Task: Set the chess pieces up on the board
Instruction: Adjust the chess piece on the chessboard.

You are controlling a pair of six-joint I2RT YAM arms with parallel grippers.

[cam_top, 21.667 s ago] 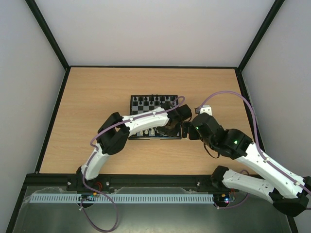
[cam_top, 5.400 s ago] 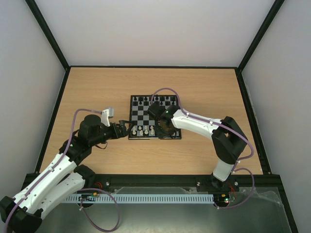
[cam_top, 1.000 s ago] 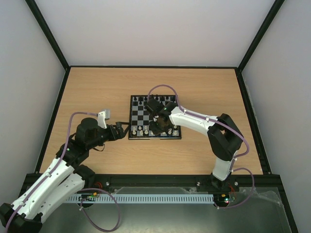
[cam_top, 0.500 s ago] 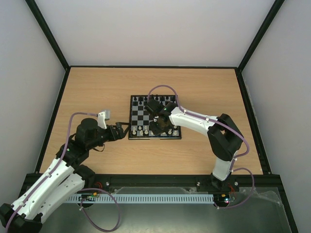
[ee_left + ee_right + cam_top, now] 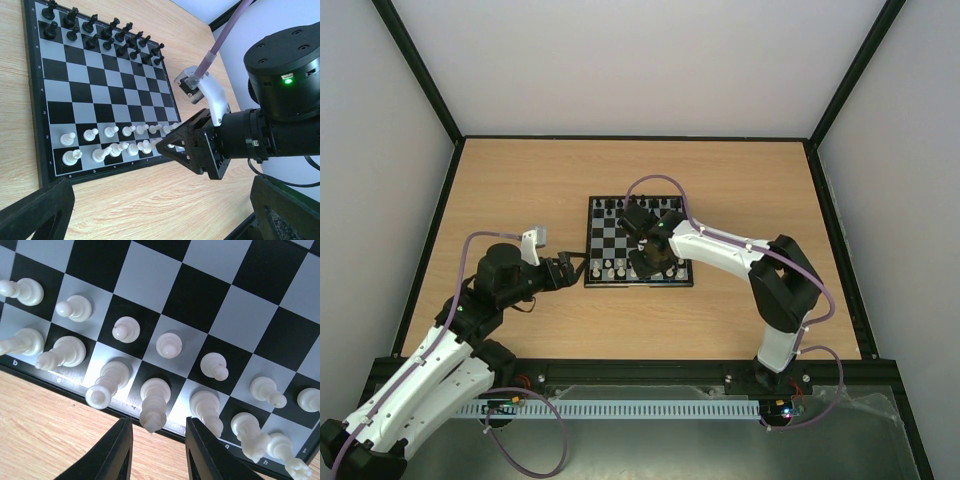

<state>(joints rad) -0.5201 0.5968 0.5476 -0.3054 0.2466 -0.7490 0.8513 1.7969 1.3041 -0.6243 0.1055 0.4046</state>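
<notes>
The board (image 5: pixel 610 236) lies mid-table, with black figures (image 5: pixel 620 205) on its far rows. The cream-white chess pieces (image 5: pixel 614 268) stand in its two near rows, and the left wrist view shows them as pieces (image 5: pixel 107 142) on the board (image 5: pixel 90 90). My right gripper (image 5: pixel 652 262) hangs over the near edge of the board (image 5: pixel 200 295), open. A tall white piece (image 5: pixel 154 405) stands on a black back-row square between its fingers (image 5: pixel 120 450), with a gap on each side. My left gripper (image 5: pixel 574 268) rests open and empty left of the board.
The right gripper's body (image 5: pixel 200 145) covers the right end of the white rows in the left wrist view. Bare wooden table (image 5: pixel 520 190) surrounds the board, and black rails (image 5: pixel 430 230) edge the table.
The right gripper's jaws have parted from the tall white piece, which now stands free on its square. Neither arm has otherwise moved over the last second.
</notes>
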